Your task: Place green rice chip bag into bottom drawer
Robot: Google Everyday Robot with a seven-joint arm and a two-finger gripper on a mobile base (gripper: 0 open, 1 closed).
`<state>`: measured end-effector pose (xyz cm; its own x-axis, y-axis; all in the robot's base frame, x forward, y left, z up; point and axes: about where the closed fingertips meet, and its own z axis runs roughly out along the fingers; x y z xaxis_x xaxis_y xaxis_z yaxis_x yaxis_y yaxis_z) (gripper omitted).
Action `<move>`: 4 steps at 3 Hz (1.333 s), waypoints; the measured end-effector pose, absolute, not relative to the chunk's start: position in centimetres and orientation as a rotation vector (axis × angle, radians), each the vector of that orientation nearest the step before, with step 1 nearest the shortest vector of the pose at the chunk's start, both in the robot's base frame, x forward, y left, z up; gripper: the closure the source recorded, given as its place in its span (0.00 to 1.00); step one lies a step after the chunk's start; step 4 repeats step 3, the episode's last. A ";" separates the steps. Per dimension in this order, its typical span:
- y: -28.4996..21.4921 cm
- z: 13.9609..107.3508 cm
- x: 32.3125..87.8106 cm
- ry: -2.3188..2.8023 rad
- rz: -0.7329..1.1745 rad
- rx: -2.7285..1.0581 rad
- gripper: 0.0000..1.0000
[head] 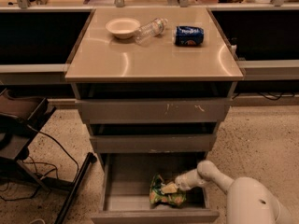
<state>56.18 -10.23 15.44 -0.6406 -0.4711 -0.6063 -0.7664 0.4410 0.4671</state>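
The green rice chip bag [164,193] lies crumpled inside the open bottom drawer [122,187], near its front right. My gripper [177,185] reaches down into the drawer from the right and is at the bag's upper right edge, touching it. My white arm [219,175] comes over the drawer's right side.
On the tan cabinet top [154,55] stand a cream bowl [123,27], a clear plastic bottle on its side [150,30] and a blue can on its side [189,35]. Two grey drawers [154,111] sit above the open one. A black stand and cables [28,143] are at the left.
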 end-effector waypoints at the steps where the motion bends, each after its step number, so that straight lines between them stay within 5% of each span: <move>1: -10.2 15.4 56.2 2.310 1.043 -1.049 0.11; 2: -10.2 15.4 56.2 2.310 1.044 -1.049 0.00; 4: -10.2 15.4 56.2 2.310 1.044 -1.049 0.00</move>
